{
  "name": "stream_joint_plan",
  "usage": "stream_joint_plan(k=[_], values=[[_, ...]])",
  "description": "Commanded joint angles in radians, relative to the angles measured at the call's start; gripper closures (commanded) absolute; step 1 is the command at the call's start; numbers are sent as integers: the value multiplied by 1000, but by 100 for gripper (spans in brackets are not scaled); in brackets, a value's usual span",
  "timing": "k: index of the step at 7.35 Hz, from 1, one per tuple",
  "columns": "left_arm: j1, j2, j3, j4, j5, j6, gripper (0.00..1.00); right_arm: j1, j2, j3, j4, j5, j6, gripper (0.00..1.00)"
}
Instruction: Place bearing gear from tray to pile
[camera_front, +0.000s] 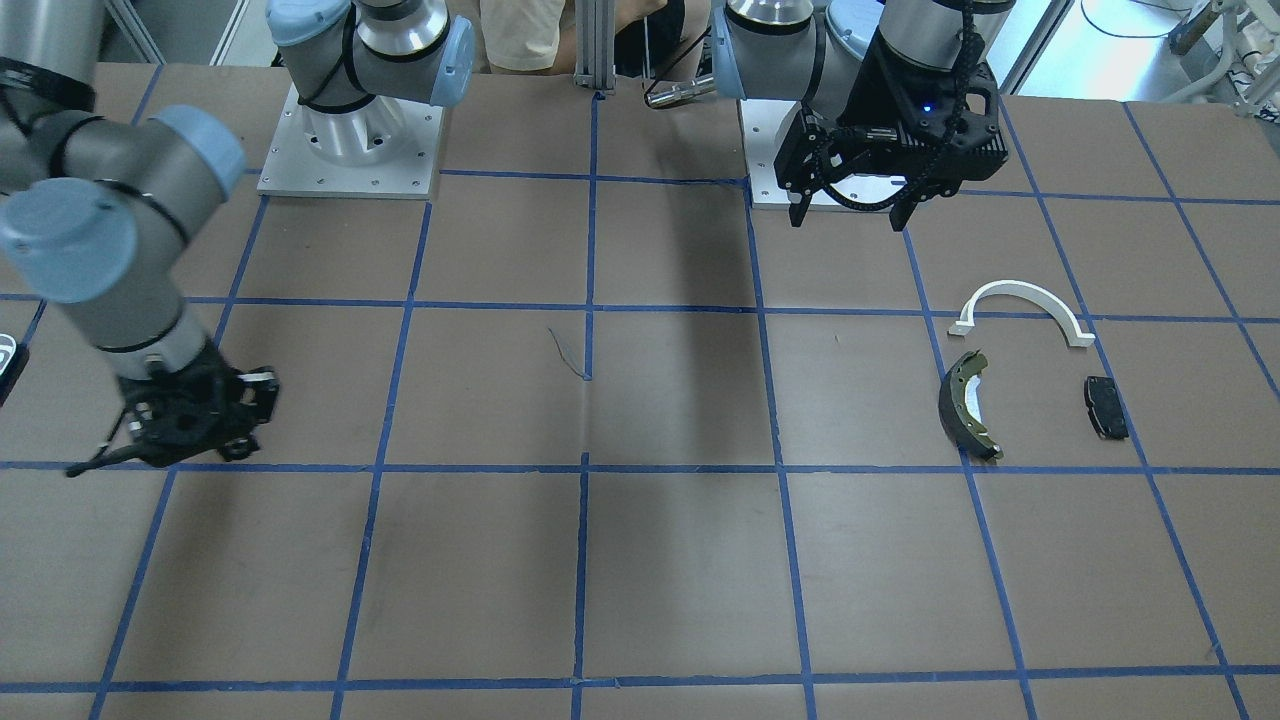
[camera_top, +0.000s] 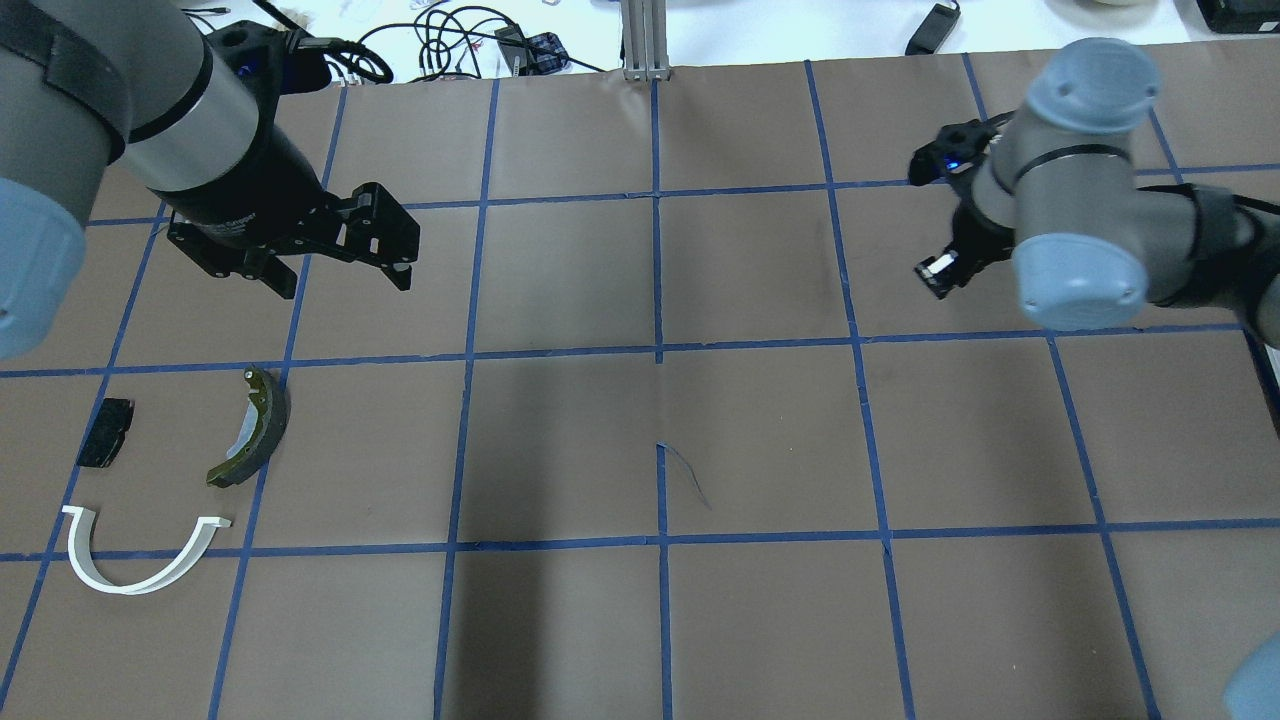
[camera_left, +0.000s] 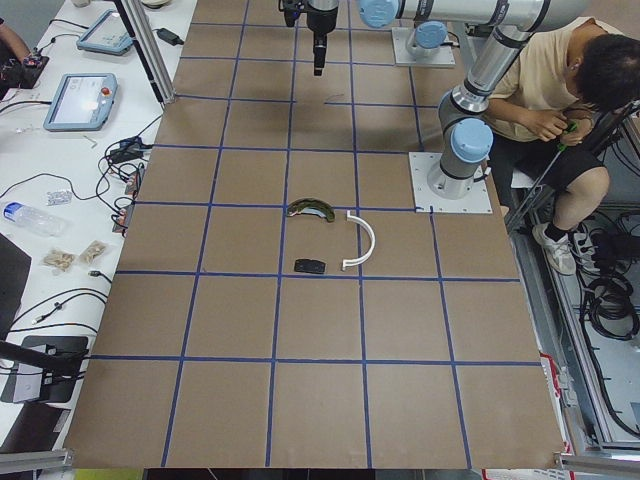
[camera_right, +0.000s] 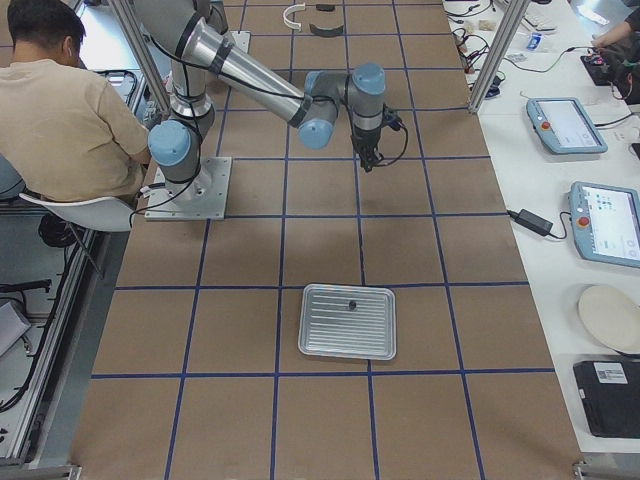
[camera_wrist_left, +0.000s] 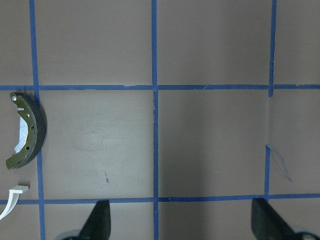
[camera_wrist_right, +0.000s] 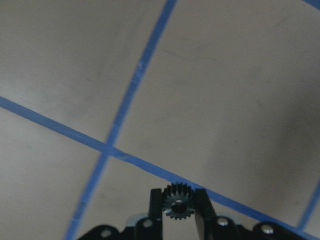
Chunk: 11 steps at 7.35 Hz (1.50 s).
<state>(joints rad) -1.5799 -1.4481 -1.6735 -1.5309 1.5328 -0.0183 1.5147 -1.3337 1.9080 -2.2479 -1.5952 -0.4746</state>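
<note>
My right gripper (camera_wrist_right: 177, 191) is shut on a small black toothed bearing gear (camera_wrist_right: 178, 204) and holds it above bare table. It sits at the right in the overhead view (camera_top: 932, 275), far from the pile. The pile lies at the left: a white arched bracket (camera_top: 130, 585), a dark brake shoe with olive rim (camera_top: 255, 430) and a small black pad (camera_top: 105, 432). My left gripper (camera_top: 343, 287) is open and empty, high above the table. The metal tray (camera_right: 310, 345) shows whole only in the exterior right view.
A small dark part (camera_right: 352, 303) lies in the tray. Blue tape lines grid the brown table. The arm bases (camera_front: 350, 150) stand at the robot's edge. A seated person (camera_right: 60, 110) is behind the robot. Tablets and cables lie on the side bench (camera_right: 565, 125).
</note>
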Motion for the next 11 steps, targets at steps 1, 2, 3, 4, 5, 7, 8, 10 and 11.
stream_joint_plan(k=[1,2,3,4,5,7,8,10,11], values=[[0,2,0,0,0,0,0,250,22,-7,-10,36,458,100],[0,2,1,0,0,0,0,321,60,-21,-10,47,602,100],[0,2,2,0,0,0,0,414,111,-39,-53,47,726,100],[0,0,0,0,-2,0,0,502,169,-47,-103,49,849,100],[0,2,0,0,-3,1,0,563,226,-59,-184,55,945,100],[0,-6,-2,-5,-16,-3,0,569,237,-63,-213,51,927,2],[-2,-18,-18,-8,-17,-3,0,534,226,-70,-211,41,882,0],[-15,-37,-75,20,-14,-34,0,345,142,-102,-42,49,648,0],[-26,-67,-122,78,-17,-90,0,217,64,-102,78,47,420,0]])
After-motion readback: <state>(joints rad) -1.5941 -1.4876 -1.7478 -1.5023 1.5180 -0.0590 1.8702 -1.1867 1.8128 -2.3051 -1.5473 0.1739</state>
